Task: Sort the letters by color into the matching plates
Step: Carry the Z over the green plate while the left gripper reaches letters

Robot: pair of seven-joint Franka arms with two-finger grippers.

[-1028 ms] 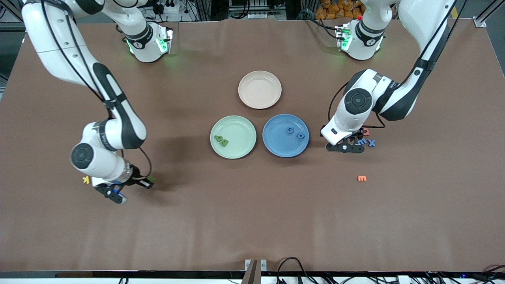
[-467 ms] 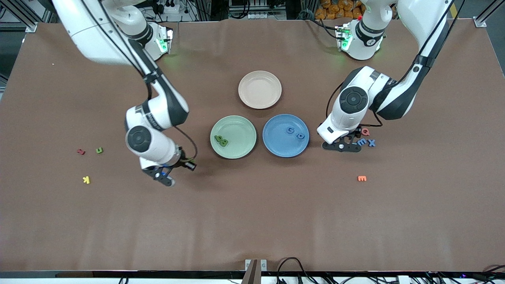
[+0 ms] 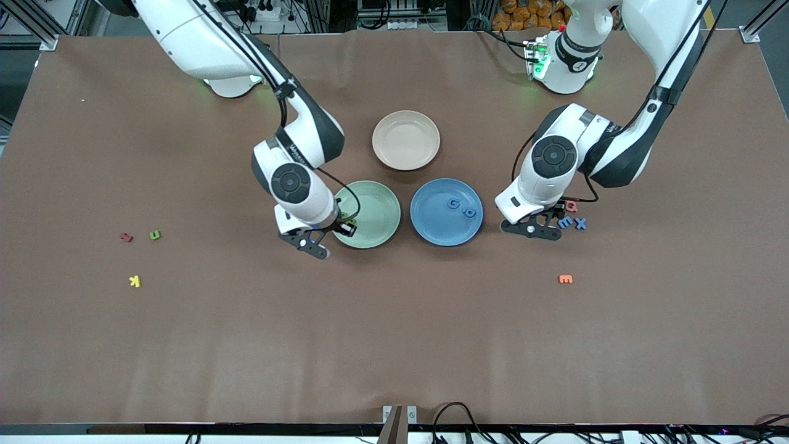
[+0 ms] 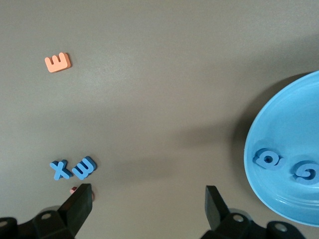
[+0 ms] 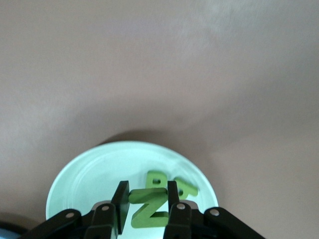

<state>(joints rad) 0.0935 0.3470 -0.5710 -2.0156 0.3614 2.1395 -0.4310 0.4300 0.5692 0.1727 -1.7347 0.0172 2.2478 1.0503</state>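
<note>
- A green Z (image 5: 149, 205) is clamped between the fingers of the right claw (image 5: 145, 204), which hangs over the edge of the mint green plate (image 3: 376, 206) toward the right arm's end of the worktop (image 3: 394, 345).
- Two more green letters (image 5: 169, 183) lie in that plate, under the held one.
- The blue plate (image 3: 434, 228) sits just beside the green one, toward the left arm's end; two blue letters (image 3: 462, 208) lie in it.
- A beige-pink plate (image 3: 406, 140) stands farther from the front camera than the other two.
- The left claw (image 4: 144, 199) is high over the worktop between the blue plate and a small cluster of letters, its fingers spread apart and holding nothing.
- That cluster holds a blue X (image 4: 61, 169) and a blue E (image 4: 83, 168) side by side, with a red letter (image 3: 572, 206) touching or nearly touching them.
- An orange E (image 3: 565, 279) lies apart, nearer the front camera.
- Toward the right arm's end lie a red letter (image 3: 126, 237), a green letter (image 3: 155, 235) and a yellow K (image 3: 135, 281).
</note>
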